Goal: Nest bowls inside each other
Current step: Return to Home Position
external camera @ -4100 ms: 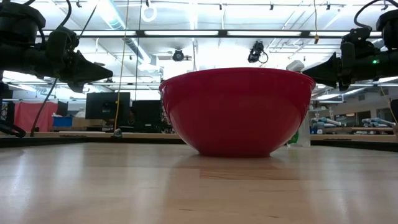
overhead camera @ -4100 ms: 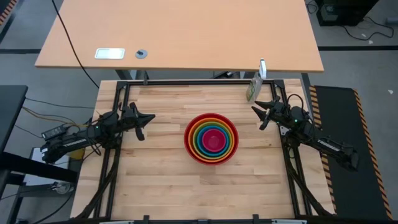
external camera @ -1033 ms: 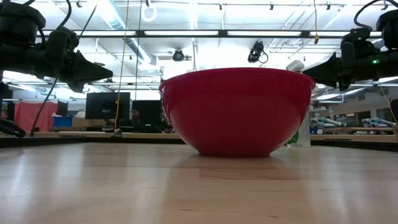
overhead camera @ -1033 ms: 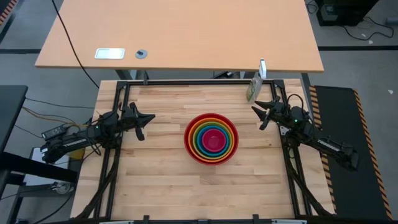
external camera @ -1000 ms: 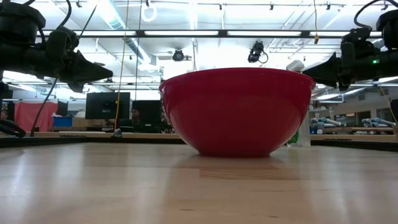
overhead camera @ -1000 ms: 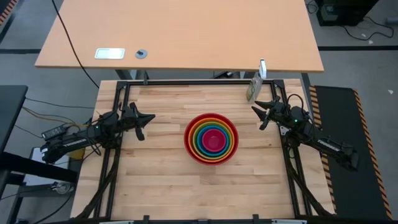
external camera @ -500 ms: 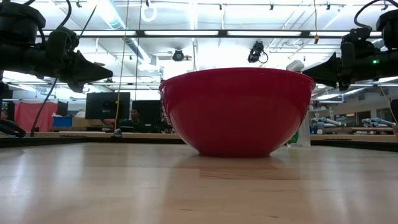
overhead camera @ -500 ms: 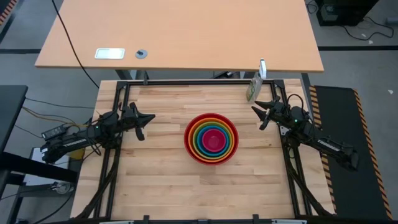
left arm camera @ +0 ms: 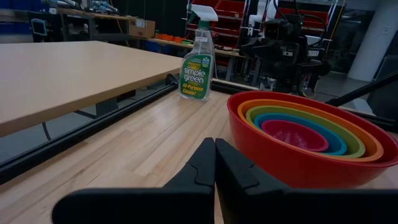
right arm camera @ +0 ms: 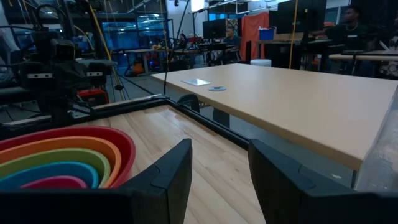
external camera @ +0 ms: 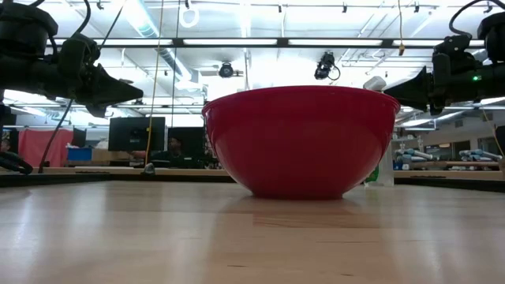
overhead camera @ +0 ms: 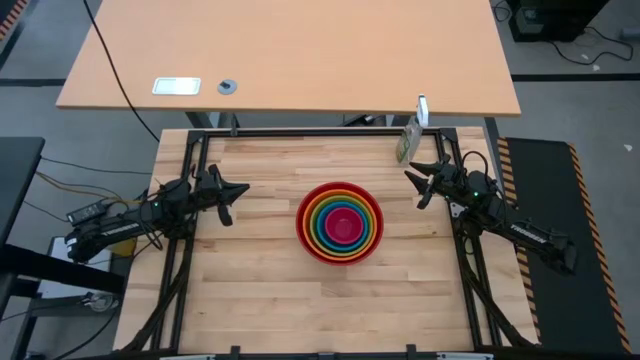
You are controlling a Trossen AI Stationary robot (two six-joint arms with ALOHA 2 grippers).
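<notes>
At the left edge of the tabletop (overhead camera: 260, 290), the left jaws, carried by the left arm (overhead camera: 130, 222), are pressed together on nothing and point toward the bowls (overhead camera: 340, 222). These sit nested ahead of them, well apart: red bowl (external camera: 300, 142) outermost, then orange, lime, blue, and pink innermost. They are glossy, thin, rigid plastic with rounded walls. I judge the stack light and slippery, best taken by pinching the red rim. Beyond it, well clear, the right jaws on the right arm (overhead camera: 520, 232) stand parted and empty, with a spray bottle (overhead camera: 406, 140) near them.
</notes>
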